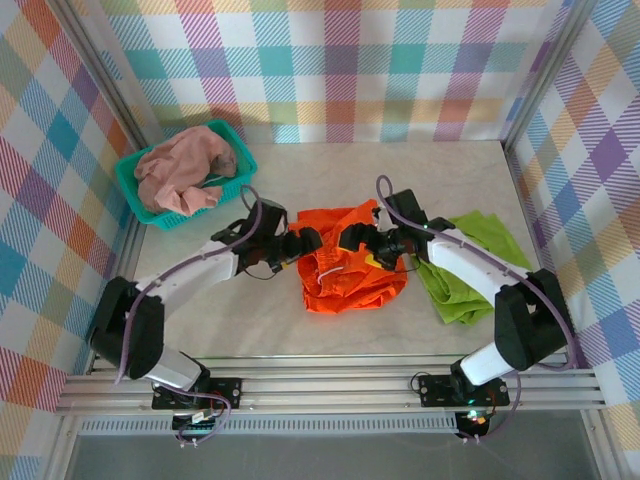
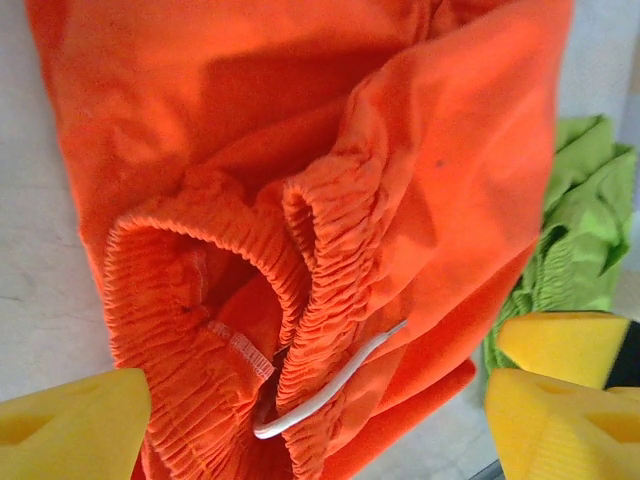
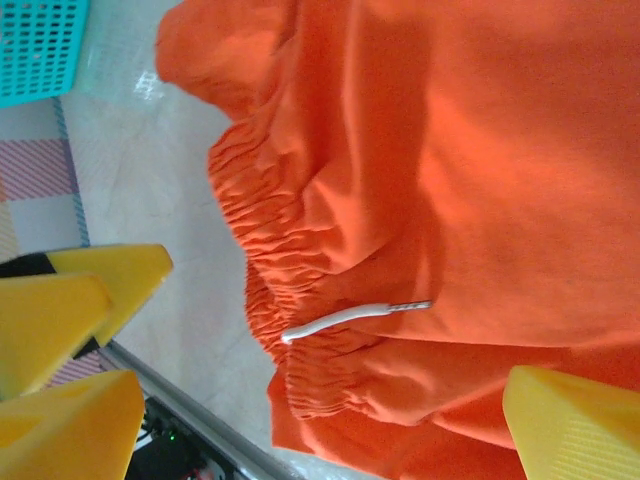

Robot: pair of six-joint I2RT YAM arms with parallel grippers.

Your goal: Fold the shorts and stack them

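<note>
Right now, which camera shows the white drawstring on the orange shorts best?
Right wrist: the drawstring lies sharp and unobstructed, tip included, across the orange shorts. Left wrist catches a blurrier curved stretch at the waistband; top external gives a faint white fleck.

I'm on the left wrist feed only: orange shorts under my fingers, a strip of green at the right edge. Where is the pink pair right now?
Observer: The pink shorts lie crumpled in the teal basket at the far left corner of the table, not folded.
Operator: Understood. Where is the other arm working?
Observer: The right gripper is open over the orange shorts, on the side nearest the green shorts, with its fingertips pointing toward the left gripper.
</note>
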